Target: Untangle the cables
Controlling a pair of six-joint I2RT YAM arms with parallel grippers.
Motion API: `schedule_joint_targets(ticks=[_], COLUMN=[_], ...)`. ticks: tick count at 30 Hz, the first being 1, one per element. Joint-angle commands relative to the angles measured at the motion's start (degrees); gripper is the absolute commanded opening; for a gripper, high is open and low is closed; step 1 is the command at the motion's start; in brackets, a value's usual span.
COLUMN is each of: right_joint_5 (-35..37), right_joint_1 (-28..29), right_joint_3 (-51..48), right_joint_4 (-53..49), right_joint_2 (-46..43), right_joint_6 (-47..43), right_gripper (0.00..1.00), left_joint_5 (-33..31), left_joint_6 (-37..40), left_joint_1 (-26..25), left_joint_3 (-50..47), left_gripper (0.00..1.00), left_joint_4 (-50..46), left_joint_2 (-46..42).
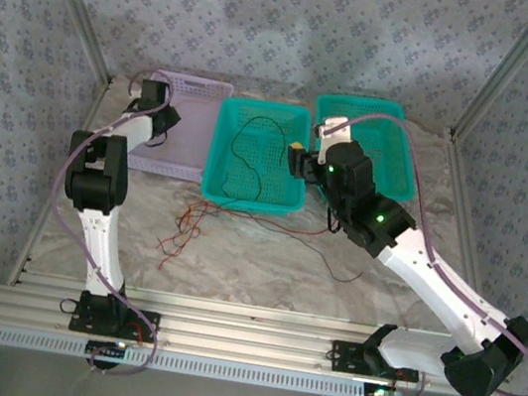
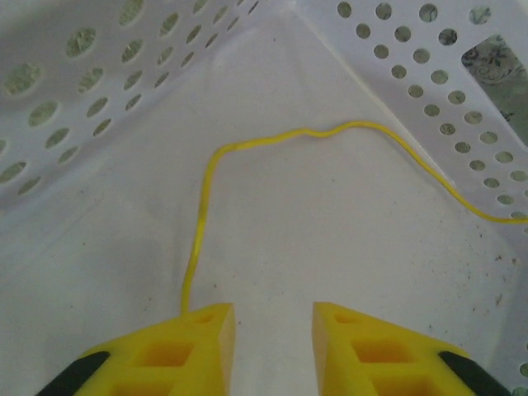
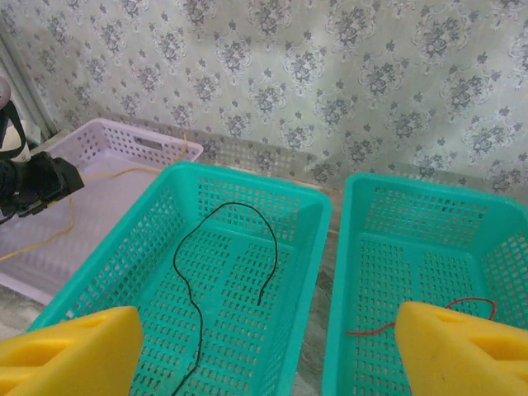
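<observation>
A yellow cable (image 2: 330,132) lies curved on the floor of the lavender basket (image 2: 99,82). My left gripper (image 2: 272,318) hangs just above that floor, open. The cable runs past its left fingertip, not between the jaws. A black cable (image 3: 240,204) loops inside the middle teal basket (image 3: 247,175). A red cable (image 3: 368,332) lies in the right teal basket (image 3: 429,186). My right gripper (image 3: 268,322) hovers over the gap between the teal baskets, wide open and empty. More red and dark cables (image 1: 184,226) lie tangled on the table in front of the baskets.
The three baskets stand in a row at the back: lavender basket (image 1: 196,87), middle teal basket (image 1: 266,106), right teal basket (image 1: 359,103). A thin dark wire (image 1: 335,260) trails across the marble table under the right arm. Metal frame posts flank the table.
</observation>
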Motion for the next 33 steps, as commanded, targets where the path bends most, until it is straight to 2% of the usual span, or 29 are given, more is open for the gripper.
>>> schedule_joint_targets(ticks=[1,3,5,9,11,18,22,28,33], right_joint_5=[-0.6,-0.7,-0.9,-3.8,-6.2,-18.4,-23.2,-25.6,-26.0], right_joint_1=[0.6,0.7,0.5,0.4,0.4,1.4,4.6,12.5,14.8], right_joint_3=[2.4,2.7,3.4,5.9,5.7,-8.5,-14.7,-20.3,-17.4], right_joint_4=[-1.1,-1.6,-2.9,-9.8,-12.3,-8.5,-3.9,11.2,15.0], right_joint_2=[0.3,0.5,1.0,4.0,4.8,-0.6,0.4,7.0,17.3], right_joint_6=[-1.2,-1.2,-1.1,0.3,1.7,6.4,9.0,9.5,9.7], right_gripper=[0.82,0.83,0.83,0.86,0.87,0.89,0.89,0.91,0.91], left_joint_5=[0.9,1.9,3.1,4.2,3.9,-0.5,-2.3,-4.9,-5.7], left_joint_6=[-1.1,-1.8,-2.5,-2.5,-1.3,-1.6,-2.2,-3.9,-3.8], left_joint_1=[0.3,0.3,0.3,-0.3,-1.1,-4.4,-7.1,-11.2,-12.3], left_joint_3=[-0.1,-1.0,-1.1,-0.7,-0.9,-7.4,-12.5,-20.5,-26.1], left_gripper=[0.43,0.63,0.76,0.94,1.0,1.0,1.0,1.0,1.0], left_joint_4=[-1.0,-0.1,0.2,-0.6,-1.5,-5.9,-8.3,-13.4,-19.6], left_joint_2=[-0.7,-2.2,-4.1,-9.8,-13.3,-27.4,-34.6,-46.5,-55.4])
